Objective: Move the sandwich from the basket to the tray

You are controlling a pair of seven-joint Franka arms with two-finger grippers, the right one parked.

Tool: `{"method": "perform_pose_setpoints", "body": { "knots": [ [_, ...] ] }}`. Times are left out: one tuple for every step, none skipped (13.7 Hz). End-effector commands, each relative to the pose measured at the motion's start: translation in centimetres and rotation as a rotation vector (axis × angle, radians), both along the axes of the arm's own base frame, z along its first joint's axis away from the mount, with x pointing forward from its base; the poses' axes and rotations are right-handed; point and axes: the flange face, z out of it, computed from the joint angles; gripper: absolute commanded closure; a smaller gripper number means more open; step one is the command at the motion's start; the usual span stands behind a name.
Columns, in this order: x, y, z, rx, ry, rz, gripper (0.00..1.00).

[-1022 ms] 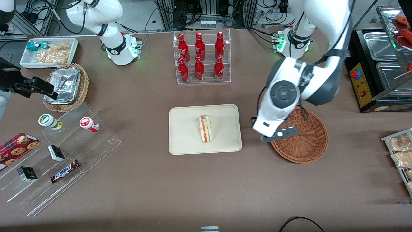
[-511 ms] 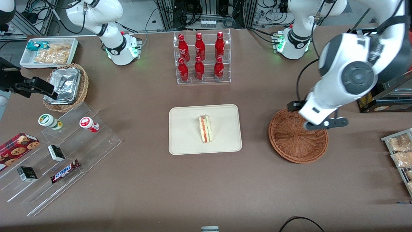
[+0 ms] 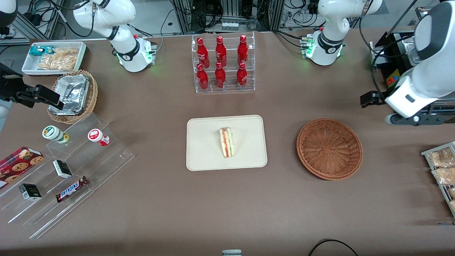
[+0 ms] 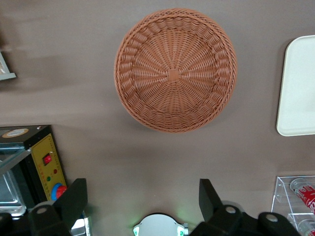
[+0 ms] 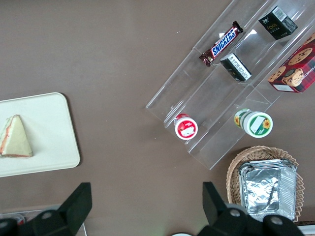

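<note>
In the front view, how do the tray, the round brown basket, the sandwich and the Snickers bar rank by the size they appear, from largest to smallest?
1. tray
2. basket
3. Snickers bar and sandwich: they look nearly alike, so I give no order.

The gripper, open, hangs high near the working arm's end of the table.

Six red bottles in clear rack [image 3: 223, 63] | Snickers bar [image 3: 72, 188] on clear stepped shelf [image 3: 67, 177] | foil trays in tan wicker basket [image 3: 73, 96] | cookie box [image 3: 19, 161]
</note>
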Motion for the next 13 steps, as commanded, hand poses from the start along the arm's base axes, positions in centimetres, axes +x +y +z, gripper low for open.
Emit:
{"method": "perform_pose_setpoints", "body": {
  "knots": [
    [-1.6,0.9,1.8,0.007,-0.018,-0.007,0.0],
    [-1.8,1.4,2.5,0.01,-0.027,0.001,0.0],
    [-1.7,1.8,3.0,0.007,-0.036,0.007,0.0],
    [-1.7,1.9,3.4,0.009,-0.046,0.012,0.0],
    [-1.6,2.4,3.4,0.009,-0.046,0.022,0.0],
    [-1.6,3.0,3.4,0.008,-0.049,0.033,0.0],
    [-1.5,3.3,3.5,0.007,-0.052,0.039,0.0],
    [-1.5,3.7,3.4,0.007,-0.05,0.045,0.0],
    [-1.5,3.8,3.5,0.007,-0.052,0.048,0.0],
    [-1.5,4.4,3.7,0.006,-0.058,0.059,0.0],
    [-1.4,5.4,4.0,0.006,-0.064,0.077,0.0],
    [-1.4,6.0,4.1,0.003,-0.069,0.09,0.0],
    [-1.4,6.6,4.1,-0.001,-0.069,0.101,0.0]
  ]
}}
